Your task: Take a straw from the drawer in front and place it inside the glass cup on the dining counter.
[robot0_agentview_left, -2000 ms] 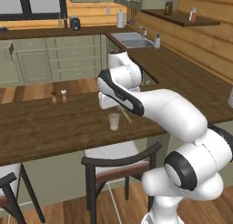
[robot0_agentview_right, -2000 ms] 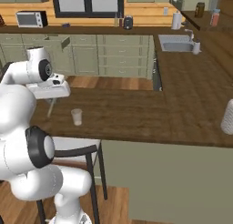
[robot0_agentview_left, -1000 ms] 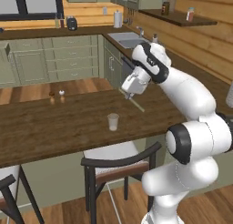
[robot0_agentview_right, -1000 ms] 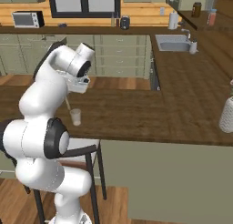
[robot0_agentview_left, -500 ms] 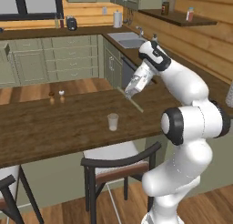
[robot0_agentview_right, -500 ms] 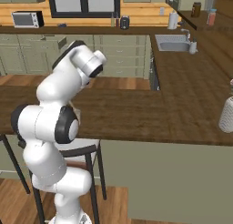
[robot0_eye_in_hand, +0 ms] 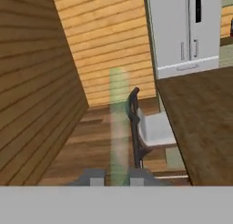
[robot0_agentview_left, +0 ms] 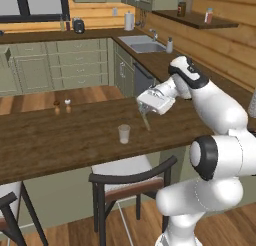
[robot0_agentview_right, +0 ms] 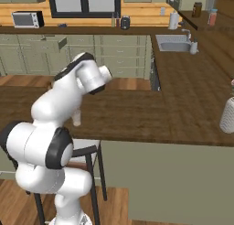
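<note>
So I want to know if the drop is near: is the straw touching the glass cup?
Apart. The left base view shows the straw, held by the gripper, right of the glass cup, bare counter between.

Arm bent leftward, gripper (robot0_agentview_left: pixel 143 109) apparently closed, pointing left and slightly down

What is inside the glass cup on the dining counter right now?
The glass cup looks empty: nothing stands in it. The straw is outside, shut in the claw over the dining counter to the cup's right. In the right base view the arm hides part of the cup.
</note>
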